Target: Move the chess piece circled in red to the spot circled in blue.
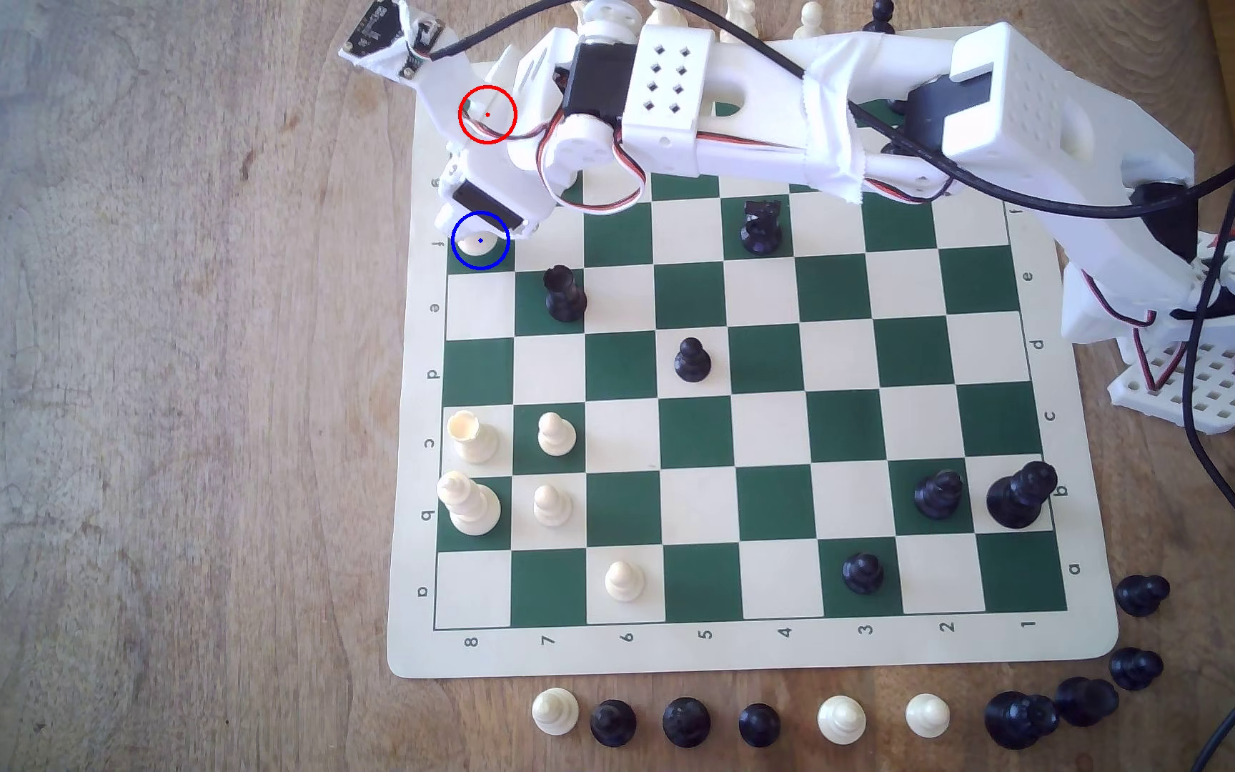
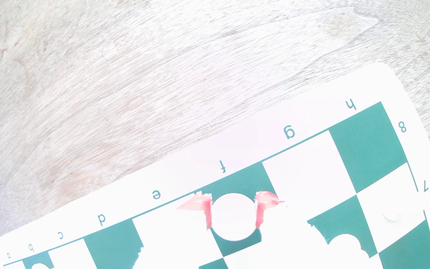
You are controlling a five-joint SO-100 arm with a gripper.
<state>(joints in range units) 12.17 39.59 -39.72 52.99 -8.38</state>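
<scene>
The chess piece, a cream-white rook, stands inside the blue ring on the spot, the dark green square in row f by the board's edge on the exterior view's left. My gripper reaches down over it, hiding most of the rook. In the wrist view the rook's round top sits between the two pink-taped fingers, which touch it on both sides, with green of the spot around it. The red ring lies over part of the arm; its square is bare.
A black rook stands one square diagonally from the spot, and a black knight further along row f. Another cream rook, pawns and a king stand lower on the board. Captured pieces line the table's near edge.
</scene>
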